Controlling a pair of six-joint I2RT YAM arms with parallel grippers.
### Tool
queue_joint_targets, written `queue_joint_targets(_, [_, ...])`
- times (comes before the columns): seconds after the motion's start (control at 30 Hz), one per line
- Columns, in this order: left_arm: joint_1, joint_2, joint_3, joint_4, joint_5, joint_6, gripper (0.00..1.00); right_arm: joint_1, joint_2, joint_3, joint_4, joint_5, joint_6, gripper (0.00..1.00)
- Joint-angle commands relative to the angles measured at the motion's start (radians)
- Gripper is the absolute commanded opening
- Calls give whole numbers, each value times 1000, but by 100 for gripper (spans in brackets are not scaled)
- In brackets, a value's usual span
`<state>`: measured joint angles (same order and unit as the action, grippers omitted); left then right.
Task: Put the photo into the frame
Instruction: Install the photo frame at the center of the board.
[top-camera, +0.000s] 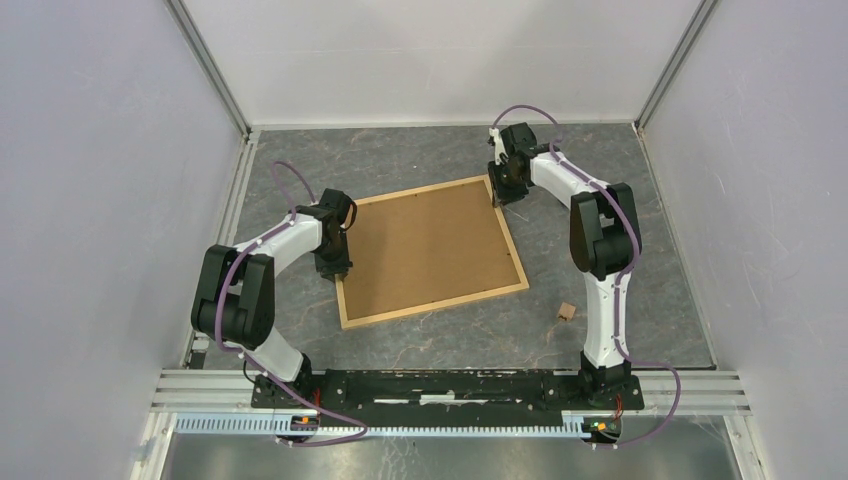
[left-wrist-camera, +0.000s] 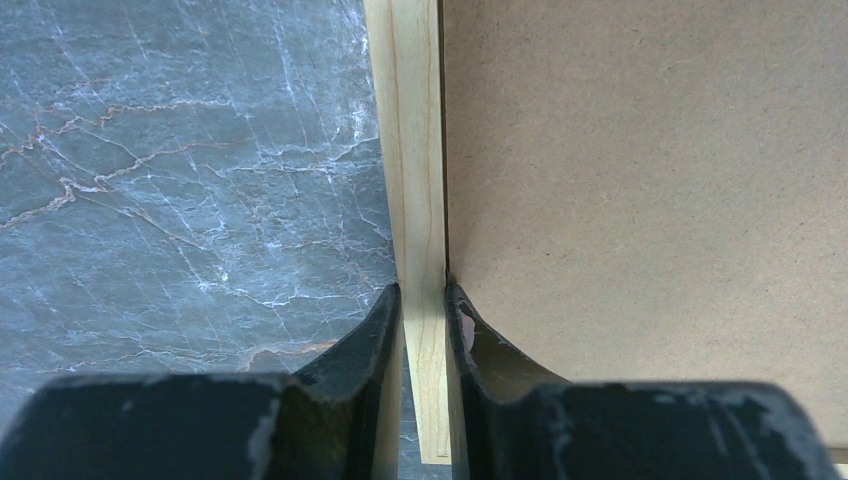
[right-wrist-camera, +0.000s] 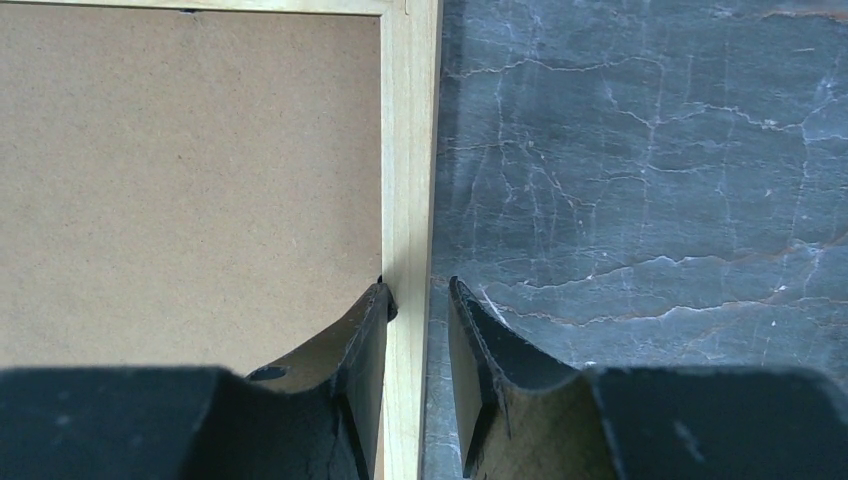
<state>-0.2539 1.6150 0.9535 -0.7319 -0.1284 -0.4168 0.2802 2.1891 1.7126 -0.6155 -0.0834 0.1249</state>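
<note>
The large rectangular frame (top-camera: 430, 250) of thin light natural-wood strips is lying flat, back side up, near the middle of the dark grey marble-patterned table (top-camera: 450, 345), slightly skewed to the table's edges. Its brown fibreboard backing panel (left-wrist-camera: 640, 200) is sitting inside the strips and covering the whole opening. The sunflower photo is not showing in any view; whether it is lying under the panel cannot be told.

The left gripper (left-wrist-camera: 422, 295) is standing at the frame's left rail, jaws narrow and pinching the wood strip. One finger (left-wrist-camera: 372, 335) is pressing the outer edge and the other is bearing on the panel side. The right gripper (right-wrist-camera: 418, 290) is straddling the right rail near the far corner, jaws narrow. Its outer finger (right-wrist-camera: 475, 325) is showing just apart from the wood, so it is judged not to be clamping. A small tan wooden block (top-camera: 566, 311) is lying on the table near the right arm, well apart from the frame.

Judgement: the step in hand is handling the frame by opposite rails, either settling it or preparing to lift or turn it. The next move is calling for a firm hold on both rails before any lift. It is also calling for level, matched motion, since only small dark tabs can be made out holding the panel. If the photo is not inside, the panel is needing to come out first
</note>
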Motion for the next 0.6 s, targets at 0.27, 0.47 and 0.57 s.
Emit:
queue_joint_targets(0.27, [-25, 24, 7, 34, 62, 35, 2, -4, 74, 7, 24, 28, -4, 34])
queue_joint_targets(0.47, [-32, 29, 4, 36, 44, 46, 2, -4, 149, 70, -63, 66, -12, 35])
queue_joint_targets(0.57, [-43, 32, 6, 39, 42, 55, 2, -2, 179, 86, -103, 59, -29, 35])
